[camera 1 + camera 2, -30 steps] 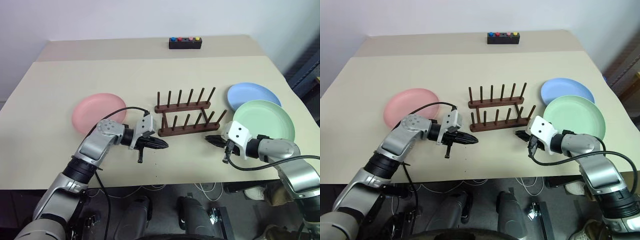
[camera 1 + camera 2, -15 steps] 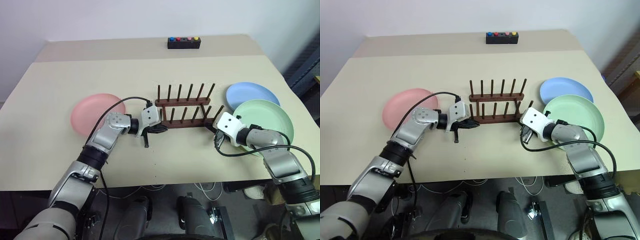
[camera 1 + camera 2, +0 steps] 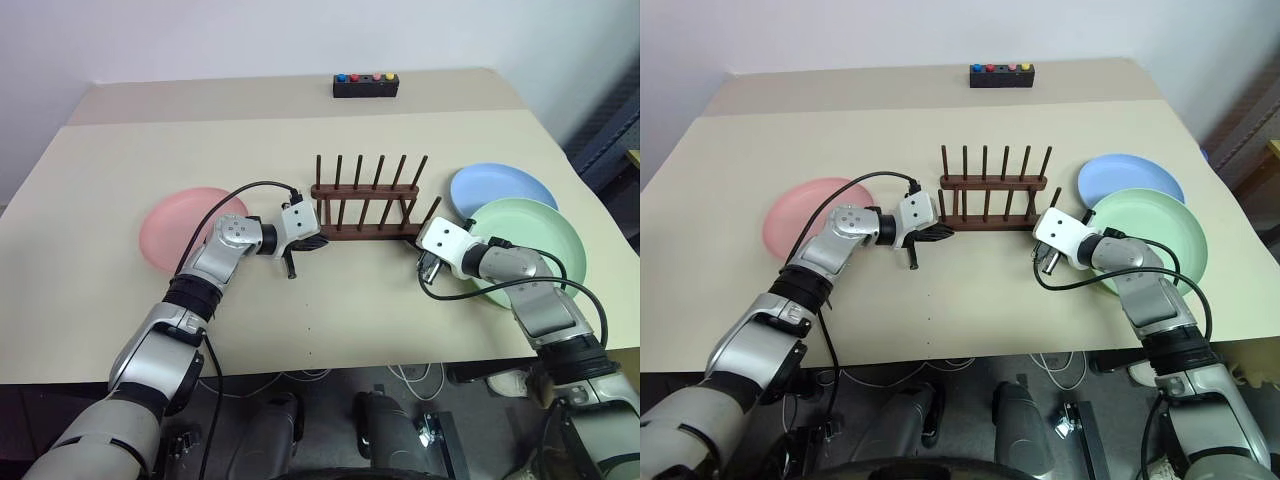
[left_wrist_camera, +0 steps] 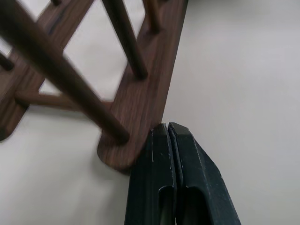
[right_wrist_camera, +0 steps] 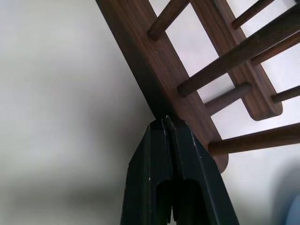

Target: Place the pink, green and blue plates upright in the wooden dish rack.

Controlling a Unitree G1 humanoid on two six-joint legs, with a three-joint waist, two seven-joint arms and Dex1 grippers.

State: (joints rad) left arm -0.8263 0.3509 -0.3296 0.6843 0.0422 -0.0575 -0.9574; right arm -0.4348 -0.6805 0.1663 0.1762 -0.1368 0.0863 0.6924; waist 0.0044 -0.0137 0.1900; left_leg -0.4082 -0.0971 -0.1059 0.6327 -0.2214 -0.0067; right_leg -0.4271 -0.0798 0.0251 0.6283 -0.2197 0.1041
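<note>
From the head views, the wooden dish rack stands mid-table, the left gripper at its left end and the right gripper at its right end. The pink plate lies flat behind the left arm. The green plate overlaps the blue plate, and the right arm covers part of it.

In the left wrist view, the pinched-together fingers touch the rack's near rail end; the pegs are cropped.

In the right wrist view, the fingers are likewise pressed together and meet the rail's side edge.

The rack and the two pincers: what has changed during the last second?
Both shut pincers, left and right, went forward to the near rail of the rack, one at each end, and pushed it away across the table. Nothing was gripped. The pink, green and blue plates lie flat as before.
</note>
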